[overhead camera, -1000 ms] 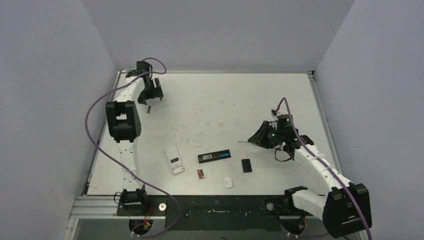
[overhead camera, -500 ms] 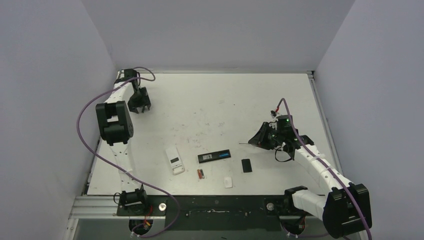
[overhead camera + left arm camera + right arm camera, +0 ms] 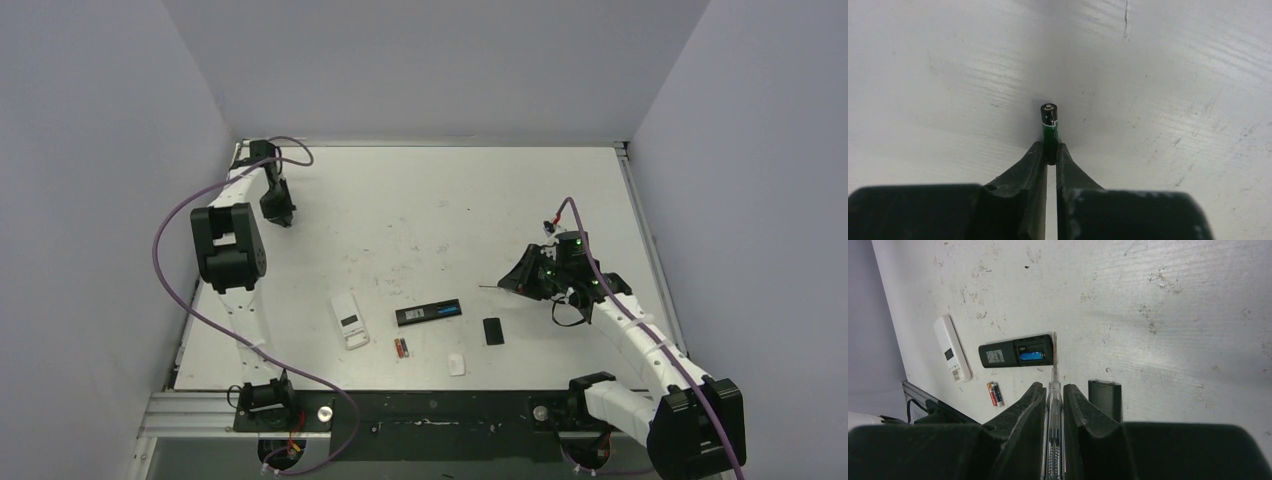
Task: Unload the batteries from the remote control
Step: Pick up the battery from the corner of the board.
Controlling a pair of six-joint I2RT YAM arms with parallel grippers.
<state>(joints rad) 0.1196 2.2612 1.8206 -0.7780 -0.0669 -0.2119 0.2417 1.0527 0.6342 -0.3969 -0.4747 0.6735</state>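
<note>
Well, at the far left of the desk [image 3: 450,180], the left jaws are clenched on a dark battery [image 3: 1050,122]. They pinch only its rear end, so it could pivot or squirt out and roll if the arm swings fast. Nearer the middle lie the white remote [image 3: 349,320] and one reddish and one dark battery, side by side and loose. A careless sweep past them would send them rolling toward the near edge. Next, the black remote [image 3: 428,313] lies with its bay open and a blue battery [image 3: 1032,356] inside. The right jaws grasp a thin probe [image 3: 1053,382], its tip in the air, short of the bay. Nothing holds that remote, so prying could shove it aside, knock the cover [image 3: 493,331] near it, or flick the cell away.
</note>
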